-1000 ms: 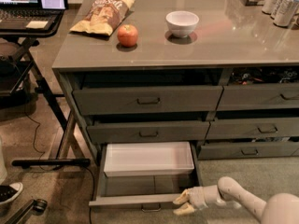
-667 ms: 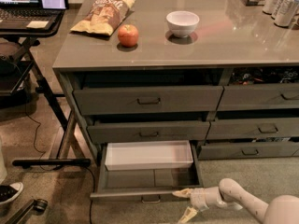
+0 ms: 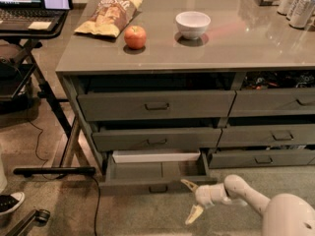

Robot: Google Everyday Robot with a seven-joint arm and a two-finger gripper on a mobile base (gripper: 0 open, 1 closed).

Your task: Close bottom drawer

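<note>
The wide grey bottom drawer with its slim front panel stands partly open under the grey counter (white rectangular tray visible inside). The white end effector sits just before the panel's right end, fingers spread wide, gripping nothing.
</note>
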